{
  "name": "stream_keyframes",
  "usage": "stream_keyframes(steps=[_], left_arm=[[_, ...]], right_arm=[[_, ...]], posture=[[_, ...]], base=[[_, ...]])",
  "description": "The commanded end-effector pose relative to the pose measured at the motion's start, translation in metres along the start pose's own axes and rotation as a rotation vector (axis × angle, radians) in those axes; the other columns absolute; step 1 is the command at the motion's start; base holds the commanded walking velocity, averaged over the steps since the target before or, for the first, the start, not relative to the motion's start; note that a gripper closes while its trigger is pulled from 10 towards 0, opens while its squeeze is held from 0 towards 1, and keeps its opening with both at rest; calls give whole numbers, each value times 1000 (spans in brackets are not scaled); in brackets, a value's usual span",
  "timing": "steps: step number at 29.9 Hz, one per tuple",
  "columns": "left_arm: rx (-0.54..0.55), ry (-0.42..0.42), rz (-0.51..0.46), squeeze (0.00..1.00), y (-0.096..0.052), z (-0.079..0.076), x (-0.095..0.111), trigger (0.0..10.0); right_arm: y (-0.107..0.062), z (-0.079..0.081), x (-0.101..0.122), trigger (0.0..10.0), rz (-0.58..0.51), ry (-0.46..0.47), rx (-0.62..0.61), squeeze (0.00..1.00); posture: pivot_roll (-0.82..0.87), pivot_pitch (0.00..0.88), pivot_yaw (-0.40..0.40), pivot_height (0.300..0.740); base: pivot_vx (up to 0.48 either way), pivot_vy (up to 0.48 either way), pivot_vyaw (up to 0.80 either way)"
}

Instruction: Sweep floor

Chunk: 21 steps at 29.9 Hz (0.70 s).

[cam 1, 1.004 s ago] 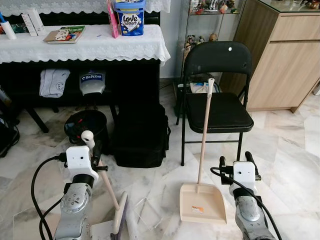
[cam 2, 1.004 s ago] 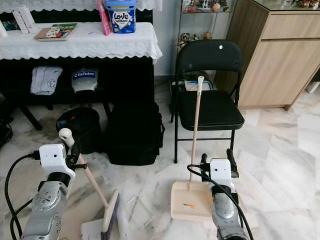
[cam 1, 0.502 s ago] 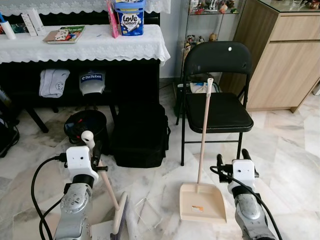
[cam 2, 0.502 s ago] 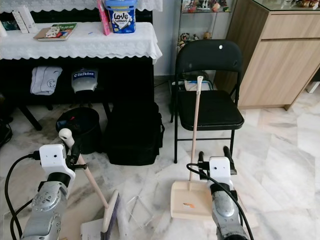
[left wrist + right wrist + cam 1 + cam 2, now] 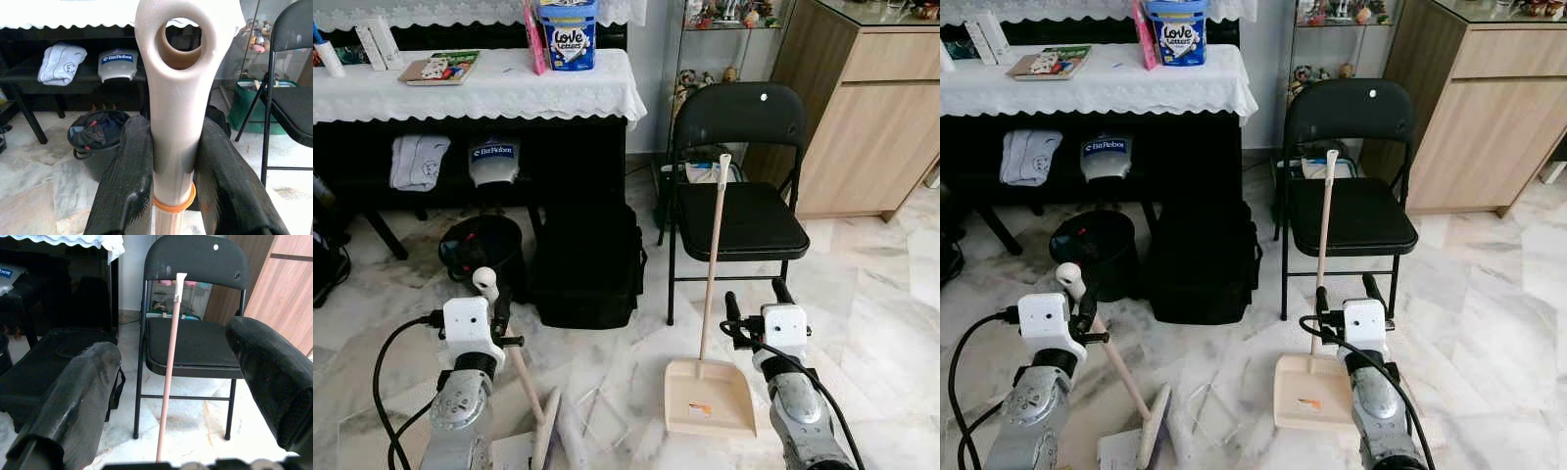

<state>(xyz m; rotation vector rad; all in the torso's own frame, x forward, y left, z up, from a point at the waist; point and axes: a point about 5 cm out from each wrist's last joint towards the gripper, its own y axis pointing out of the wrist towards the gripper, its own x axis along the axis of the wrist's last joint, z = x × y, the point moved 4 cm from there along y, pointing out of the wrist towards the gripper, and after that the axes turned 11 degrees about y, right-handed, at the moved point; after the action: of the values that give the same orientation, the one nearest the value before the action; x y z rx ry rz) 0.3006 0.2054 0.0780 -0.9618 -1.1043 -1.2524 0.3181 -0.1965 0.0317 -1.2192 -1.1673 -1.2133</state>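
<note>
Two grippers showed in my left eye view. My left gripper (image 5: 495,305) had its jaws clamped on the broom handle (image 5: 516,364), whose brush head (image 5: 548,443) rested on the marble floor (image 5: 881,284) beside a sheet of clear plastic (image 5: 602,419). My right gripper (image 5: 754,300) hung with jaws wide, just beside the dustpan (image 5: 708,395), which sat flat on the floor before the black folding chair (image 5: 742,211), its long handle (image 5: 713,257) standing upright. A black bag (image 5: 587,259) and a bucket (image 5: 481,248) stood in front of the bench (image 5: 480,93).

From the left wrist, I saw both fingers (image 5: 128,181) pressed against the handle's looped end (image 5: 178,68).

From the right wrist, the spread fingers (image 5: 73,401) framed the dustpan handle (image 5: 168,367), touching nothing.
</note>
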Motion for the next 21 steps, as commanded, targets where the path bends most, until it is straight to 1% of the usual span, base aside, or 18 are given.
stream_keyframes(steps=[1,3,7,8,12,14,16,21], left_arm=[[1,20,-46,0,-1,4,11,10000],[0,17,-42,0,-4,4,10,10000],[1,7,-34,0,-4,2,8,10000],[2,0,-33,0,-4,1,9,10000],[7,-4,-35,0,-3,-1,9,10000],[15,-3,-43,0,-3,1,11,10000],[19,-3,-50,0,-3,3,14,10000],[29,-5,-62,0,-4,5,17,10000]], right_arm=[[-1,-2,3,10000,-12,17,-7,0],[-1,-2,3,10000,-11,18,-8,0],[0,-2,4,10000,-16,29,-17,0],[1,0,5,10000,-19,30,-7,0],[2,2,6,10000,-24,37,-1,0],[2,5,7,10000,-28,9,15,0],[2,6,8,10000,-34,10,27,0],[2,5,8,10000,-30,9,25,0]], posture=[[-19,0,-6,740],[-19,0,-6,740],[-20,0,-9,740],[-23,0,-13,740],[-25,0,-14,740],[-26,0,-15,740],[-25,0,-16,740],[-25,0,-17,740]], base=[[0,0,0],[0,0,0],[0,0,0],[0,0,0],[0,262,0],[0,262,0],[0,262,0],[0,258,0]])
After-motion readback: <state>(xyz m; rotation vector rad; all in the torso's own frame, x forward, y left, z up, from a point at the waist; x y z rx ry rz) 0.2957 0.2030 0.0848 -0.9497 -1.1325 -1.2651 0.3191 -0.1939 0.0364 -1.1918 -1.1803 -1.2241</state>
